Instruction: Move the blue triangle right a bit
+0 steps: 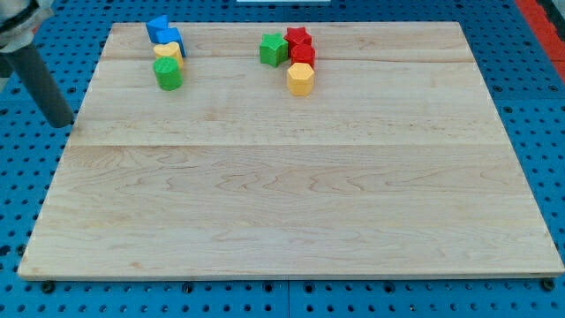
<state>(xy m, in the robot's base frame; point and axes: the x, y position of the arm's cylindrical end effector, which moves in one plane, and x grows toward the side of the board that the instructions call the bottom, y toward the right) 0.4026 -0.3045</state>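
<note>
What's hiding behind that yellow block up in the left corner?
Behind the yellow block, toward the view's top, sit blue blocks, touching it. Their lower edges are covered. My tip stands off the board's left edge.

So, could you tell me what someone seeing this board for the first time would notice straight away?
Two tight clusters of small coloured blocks near the top edge of the pale wooden board. At the top left: a blue triangle block, a blue block, a yellow block and a green cylinder block. Right of them: a green star block, a red star block, a red block and a yellow hexagonal block. My tip sits off the board's left edge.
</note>
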